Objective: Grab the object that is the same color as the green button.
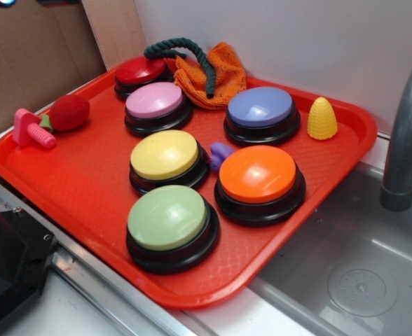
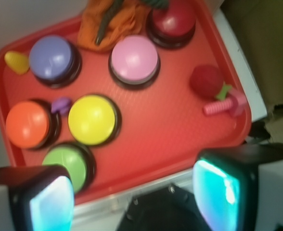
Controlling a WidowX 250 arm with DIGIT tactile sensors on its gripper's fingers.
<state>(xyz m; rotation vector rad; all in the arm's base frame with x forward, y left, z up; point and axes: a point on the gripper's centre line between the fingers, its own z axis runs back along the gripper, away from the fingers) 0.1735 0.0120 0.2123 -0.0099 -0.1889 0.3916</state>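
The fingers (image 2: 134, 192) hang wide apart and empty above the tray's (image 1: 87, 189) near edge, so they should cross past the green button (image 1: 168, 218) to the far corner, where the dark green rope (image 1: 181, 50) lies draped over the orange cloth (image 1: 216, 80), and pinch only rope.

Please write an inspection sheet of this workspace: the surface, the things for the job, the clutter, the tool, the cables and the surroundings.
Surface: red tray beside a sink.
Job's things: dark green rope at the tray's far edge, lying partly on the orange cloth; green button at the near edge.
Clutter: red, pink, purple, yellow and orange buttons; yellow corn toy; strawberry toy; pink bolt toy; small purple piece.
Tool: tool open, holding nothing, above the tray's near edge.
Cables: nothing seen.
Surroundings: grey faucet, white wall, cardboard.
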